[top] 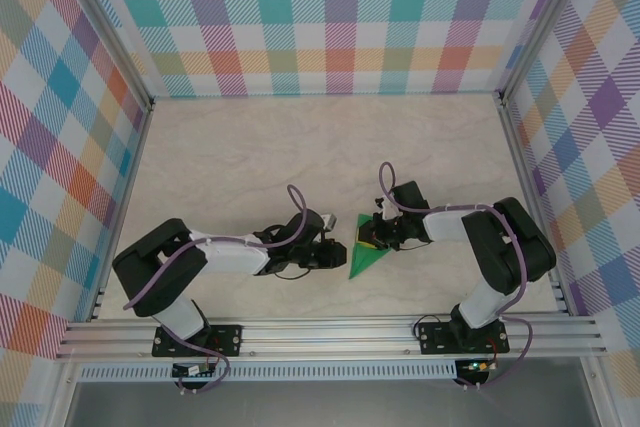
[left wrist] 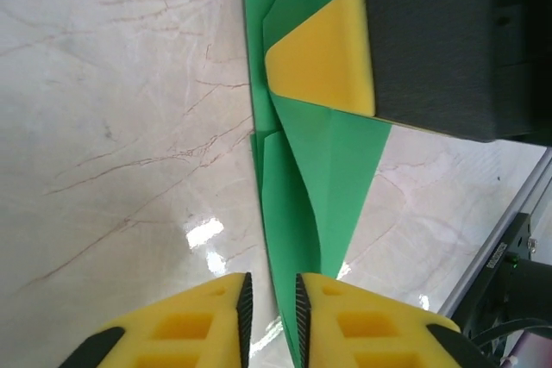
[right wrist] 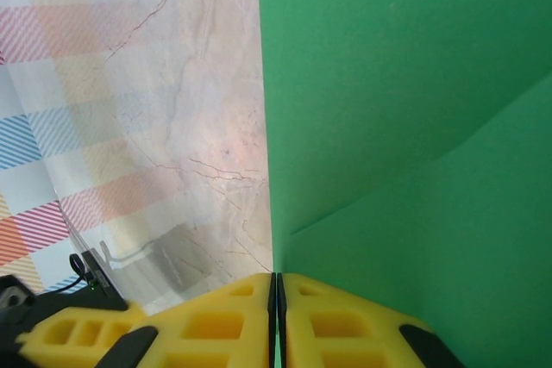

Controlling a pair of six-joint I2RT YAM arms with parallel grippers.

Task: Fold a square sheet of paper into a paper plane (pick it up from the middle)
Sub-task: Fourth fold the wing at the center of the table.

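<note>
- Two grippers of mine are working low over the pale marbled tabletop (top: 220, 157), close together in its near half.
- On the left, my left gripper (left wrist: 272, 292) is pointing rightward, and its yellow pads (left wrist: 216, 316) are standing slightly apart with a narrow gap showing between them.
- One edge of the green paper (left wrist: 321, 161) is running into that gap; I cannot tell whether the pads are touching it.
- In the middle, the paper is lying flat on the tabletop between my two grippers. It is folded into a pointed, roughly triangular shape with creases and overlapping flaps, and its sharpest corner is pointing toward the near edge.
- On the right, my right gripper (right wrist: 274, 299) is holding its pads nearly together with only a very small gap between them, and its tips are coming down right at the paper's straight edge.
- Seen from my left wrist, one yellow finger (left wrist: 323, 62) of that right gripper is resting on top of the folded paper; I cannot tell whether it is pinching a layer.
</note>
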